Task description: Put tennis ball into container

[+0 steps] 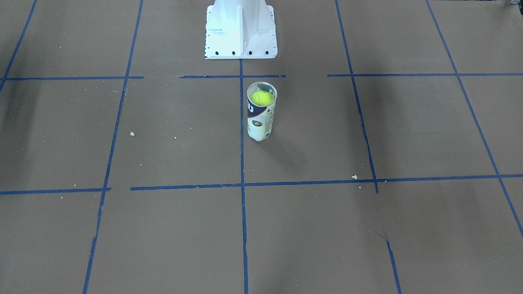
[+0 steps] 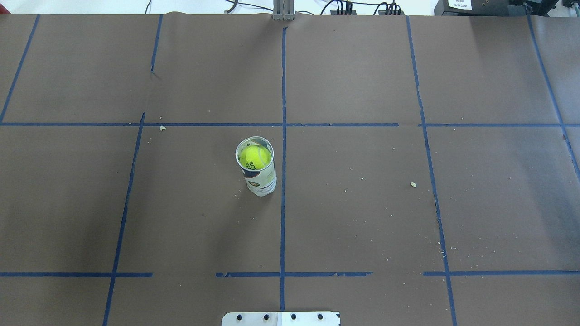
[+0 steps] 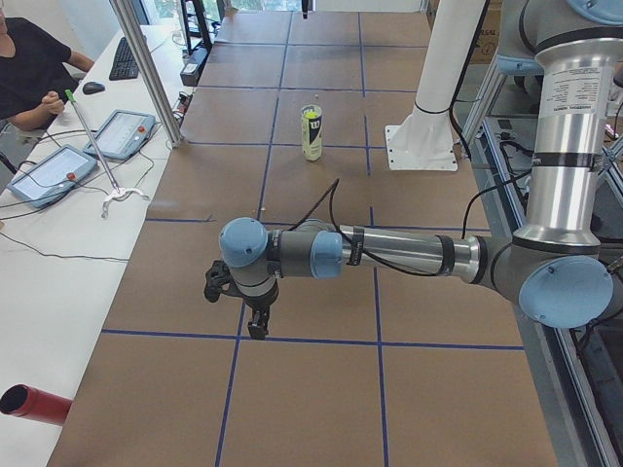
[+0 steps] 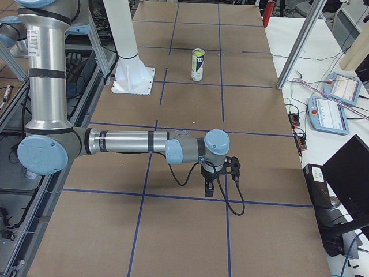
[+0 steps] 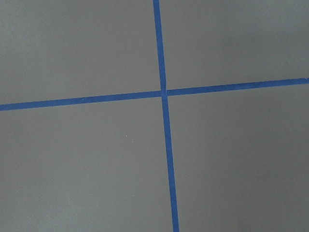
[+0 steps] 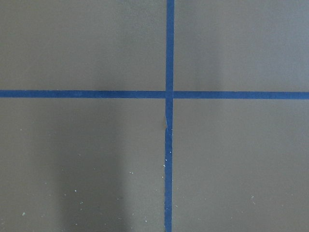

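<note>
The tennis ball (image 1: 262, 98) (image 2: 254, 156) sits inside the top of the container (image 1: 261, 122) (image 2: 263, 182), bright yellow-green just below the silvery rim. The clear tube stands upright near the table's middle, by the central blue tape line, and is seen far off in both side views (image 3: 311, 136) (image 4: 197, 69). The left gripper (image 3: 257, 323) hangs low over a tape crossing at the table's left end, and the right gripper (image 4: 209, 189) does the same at the right end. Both are far from the tube. Both are open. The wrist views show only brown paper and blue tape.
The white metal pedestal (image 1: 241, 32) (image 3: 424, 136) stands behind the tube on the robot's side. A seated operator (image 3: 29, 68) and tablets (image 3: 49, 173) are on a white side bench, with a red cylinder (image 3: 34, 404) near its end. A black screen and a black box are on the same bench.
</note>
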Action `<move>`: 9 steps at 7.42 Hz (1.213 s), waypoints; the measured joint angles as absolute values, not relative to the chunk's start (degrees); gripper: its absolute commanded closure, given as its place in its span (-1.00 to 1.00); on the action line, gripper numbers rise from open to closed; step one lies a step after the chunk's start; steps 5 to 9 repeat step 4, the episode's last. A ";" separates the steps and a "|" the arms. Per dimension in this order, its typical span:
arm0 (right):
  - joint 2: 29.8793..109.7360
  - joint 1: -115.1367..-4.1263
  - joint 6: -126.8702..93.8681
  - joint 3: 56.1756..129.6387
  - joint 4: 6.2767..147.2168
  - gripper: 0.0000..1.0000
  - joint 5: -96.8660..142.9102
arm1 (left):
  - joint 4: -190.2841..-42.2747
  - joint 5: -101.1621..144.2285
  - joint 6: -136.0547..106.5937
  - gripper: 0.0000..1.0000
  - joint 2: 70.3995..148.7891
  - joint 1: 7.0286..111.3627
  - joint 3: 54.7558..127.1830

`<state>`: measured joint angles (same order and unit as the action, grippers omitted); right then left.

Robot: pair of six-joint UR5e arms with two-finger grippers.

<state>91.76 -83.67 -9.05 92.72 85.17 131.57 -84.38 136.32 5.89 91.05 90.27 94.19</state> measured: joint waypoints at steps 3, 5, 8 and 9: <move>91.76 -83.67 -9.05 92.72 85.17 -1.00 131.57 | -84.24 136.26 5.89 -1.00 91.05 90.26 94.55; 91.76 -83.67 -9.05 92.72 85.17 -1.00 131.57 | -84.22 136.24 5.89 -1.00 91.13 90.26 94.54; 91.76 -83.67 -9.05 92.72 85.17 -1.00 131.57 | -84.22 136.24 5.89 -1.00 91.13 90.26 94.54; 91.76 -83.67 -9.05 92.72 85.17 -1.00 131.57 | -84.22 136.24 5.89 -1.00 91.13 90.26 94.54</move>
